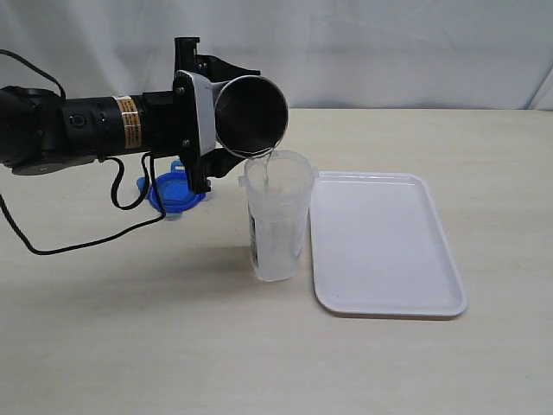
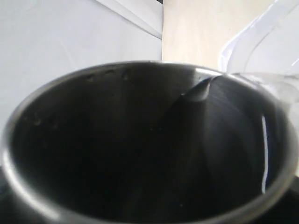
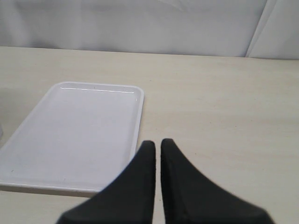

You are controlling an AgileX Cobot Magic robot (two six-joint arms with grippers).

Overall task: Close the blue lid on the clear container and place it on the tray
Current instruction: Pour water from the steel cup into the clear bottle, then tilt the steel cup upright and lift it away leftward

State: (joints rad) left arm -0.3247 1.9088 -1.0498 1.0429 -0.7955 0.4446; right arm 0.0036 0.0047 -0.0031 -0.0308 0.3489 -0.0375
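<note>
the clear container (image 1: 277,226) stands upright and open-topped on the table (image 1: 130,337), just beside the left edge of the tray (image 1: 384,246), not on it. above its rim the steel cup (image 1: 251,115) is tipped hard over, and a thin stream of water (image 1: 269,169) falls from its lip into the container. that tilt is there to pour, with the lip set right over the opening so nothing misses. the left gripper (image 1: 203,117) is clamped on the steel cup from the side, its arm reaching in level. the left wrist view looks down the cup's dark inside, the container's clear rim (image 2: 261,46) just past it. the blue lid (image 1: 173,192) lies flat on the table behind that arm, well apart from the container, so closing has not begun. the right gripper (image 3: 157,151) hangs clenched on nothing over the table beside the tray, out of the pour's way. there are 2 bits of print: a dark label (image 1: 253,233) on the container's side and an orange band (image 1: 128,122) on the arm, neither readable.
</note>
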